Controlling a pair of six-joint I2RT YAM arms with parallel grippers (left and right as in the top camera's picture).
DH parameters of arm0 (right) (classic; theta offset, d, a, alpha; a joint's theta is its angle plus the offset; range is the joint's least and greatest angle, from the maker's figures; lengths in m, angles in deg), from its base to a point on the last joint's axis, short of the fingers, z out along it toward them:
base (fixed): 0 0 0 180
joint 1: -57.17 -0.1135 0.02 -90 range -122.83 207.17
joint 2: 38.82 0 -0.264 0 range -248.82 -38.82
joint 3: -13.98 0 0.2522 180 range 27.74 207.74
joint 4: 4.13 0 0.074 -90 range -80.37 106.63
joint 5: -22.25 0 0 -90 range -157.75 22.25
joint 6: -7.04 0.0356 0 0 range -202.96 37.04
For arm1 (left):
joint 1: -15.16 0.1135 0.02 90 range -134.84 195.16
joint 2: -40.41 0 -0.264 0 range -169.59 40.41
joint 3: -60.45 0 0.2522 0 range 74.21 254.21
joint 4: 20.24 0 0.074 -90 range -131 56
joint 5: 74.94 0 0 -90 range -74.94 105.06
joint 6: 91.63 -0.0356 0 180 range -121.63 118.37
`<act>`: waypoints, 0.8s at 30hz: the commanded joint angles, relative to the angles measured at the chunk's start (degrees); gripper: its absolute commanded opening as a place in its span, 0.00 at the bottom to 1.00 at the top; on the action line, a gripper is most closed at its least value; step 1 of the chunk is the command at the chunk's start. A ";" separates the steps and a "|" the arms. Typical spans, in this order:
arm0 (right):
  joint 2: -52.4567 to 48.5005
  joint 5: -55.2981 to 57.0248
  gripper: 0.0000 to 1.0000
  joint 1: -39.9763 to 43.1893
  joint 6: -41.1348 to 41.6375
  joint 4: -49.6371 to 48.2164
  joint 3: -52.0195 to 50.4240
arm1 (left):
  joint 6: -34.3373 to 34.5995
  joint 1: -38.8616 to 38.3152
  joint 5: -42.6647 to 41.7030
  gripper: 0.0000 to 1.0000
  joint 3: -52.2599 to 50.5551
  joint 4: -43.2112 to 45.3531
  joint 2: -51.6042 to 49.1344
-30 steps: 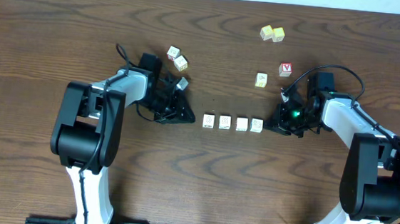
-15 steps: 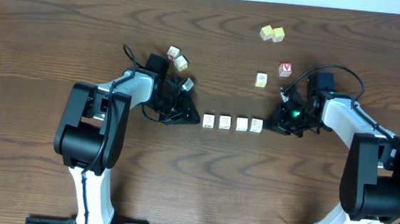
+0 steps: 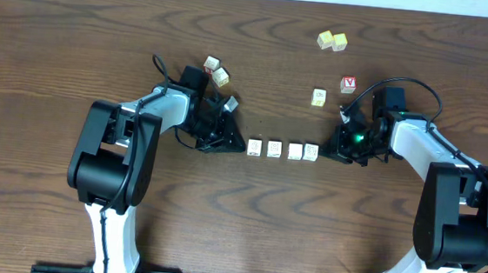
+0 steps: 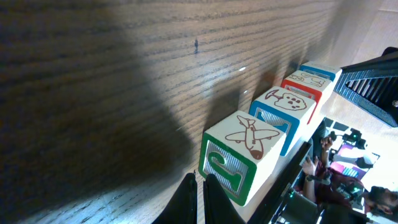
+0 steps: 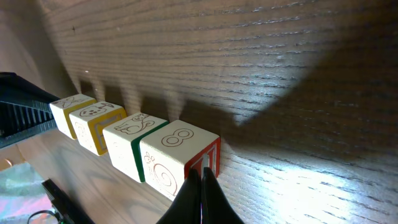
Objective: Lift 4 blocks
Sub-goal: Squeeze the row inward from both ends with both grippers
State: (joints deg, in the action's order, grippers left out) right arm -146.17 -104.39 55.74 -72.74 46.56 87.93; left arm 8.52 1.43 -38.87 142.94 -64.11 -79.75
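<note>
Four blocks [image 3: 282,149] in loose row, mid-table [image 3: 60,35], clear of all edges. Left gripper [image 3: 236,143], right gripper [image 3: 337,150] both closed, holding nothing, tips at row ends. Probably to squeeze row for single lift.

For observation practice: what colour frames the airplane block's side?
Green on the airplane block, left wrist view.

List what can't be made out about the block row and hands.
- Overhead: prints on the four cream-white toy cubes in a row are too small to read.
- Left wrist: farthest blue-sided cube partly hidden behind nearer cubes.
- Left wrist: left hand cut off by bottom edge.
- Right wrist: right hand covers a corner of the red-sided cube; contact unclear.
</note>
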 commanded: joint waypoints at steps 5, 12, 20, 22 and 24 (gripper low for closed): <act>0.46 -1.16 0.01 -1.66 0.00 -0.48 -0.31 | 0.33 -0.61 -1.14 0.07 -0.28 0.26 -0.83; 0.46 -1.16 0.01 -1.68 0.00 -0.52 -0.31 | 1.36 -1.46 -1.14 0.07 -0.28 1.11 -0.83; 0.46 -1.18 0.01 -1.68 0.00 -0.55 -0.31 | 1.57 -1.84 -1.14 0.07 -0.28 1.33 -0.83; 0.46 -1.18 0.01 -1.68 0.00 -0.55 -0.31 | 1.60 -1.84 -1.14 0.07 -0.28 1.64 -0.83; 0.46 -1.18 0.01 -1.68 0.00 -0.55 -0.31 | 2.08 -1.84 -1.14 0.07 -0.28 2.23 -0.83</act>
State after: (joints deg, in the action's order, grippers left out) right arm -146.17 -104.46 54.56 -72.74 46.14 87.93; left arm 9.66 -0.32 -38.89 142.94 -62.27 -79.75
